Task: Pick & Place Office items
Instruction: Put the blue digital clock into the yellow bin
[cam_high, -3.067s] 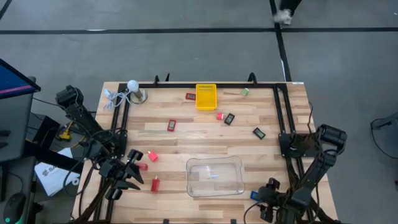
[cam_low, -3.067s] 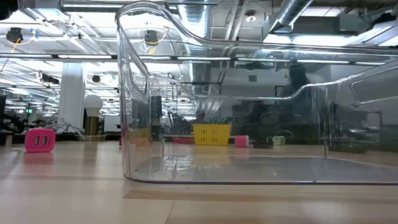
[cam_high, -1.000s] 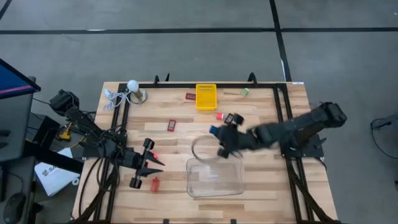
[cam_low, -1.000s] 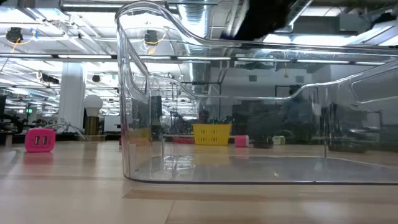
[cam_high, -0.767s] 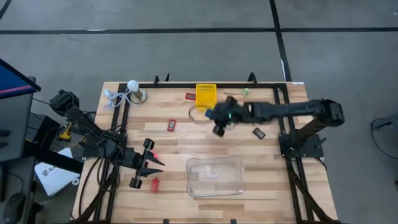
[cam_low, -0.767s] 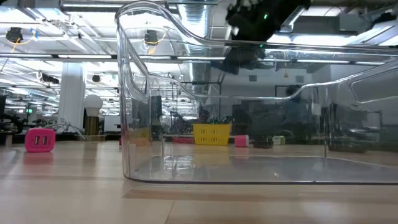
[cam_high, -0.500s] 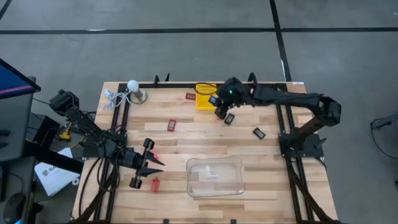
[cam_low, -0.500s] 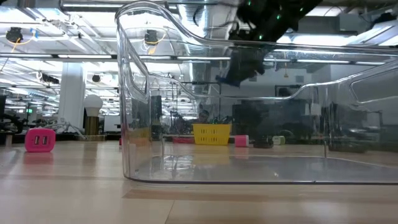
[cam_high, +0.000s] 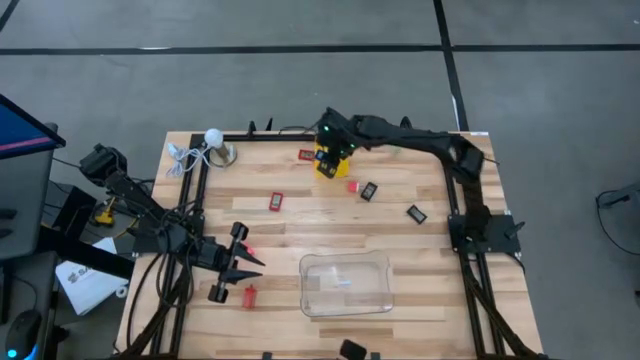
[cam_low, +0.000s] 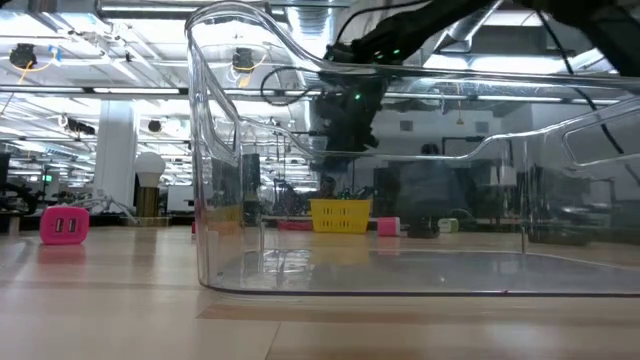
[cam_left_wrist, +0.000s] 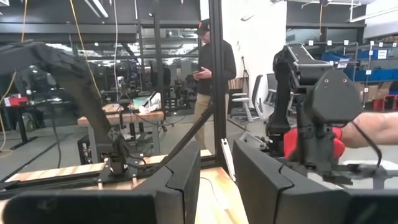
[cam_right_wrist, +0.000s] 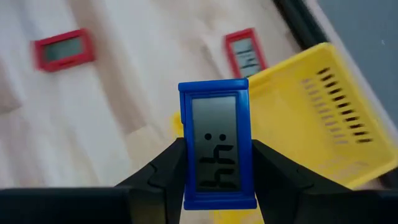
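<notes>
Blue-framed timer, plain only at the wrist, fills the right hand.

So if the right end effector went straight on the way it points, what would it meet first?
Probably the yellow basket: the right end effector, shut on the blue item, points down at its edge, though depth is unclear.

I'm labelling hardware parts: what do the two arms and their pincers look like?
Both arms are dark and slender, with jointed segments. The right arm shows a small green light near its pincer, whose fingers are flat and black. The left pincer has pointed black fingers, with cables along the arm.
</notes>
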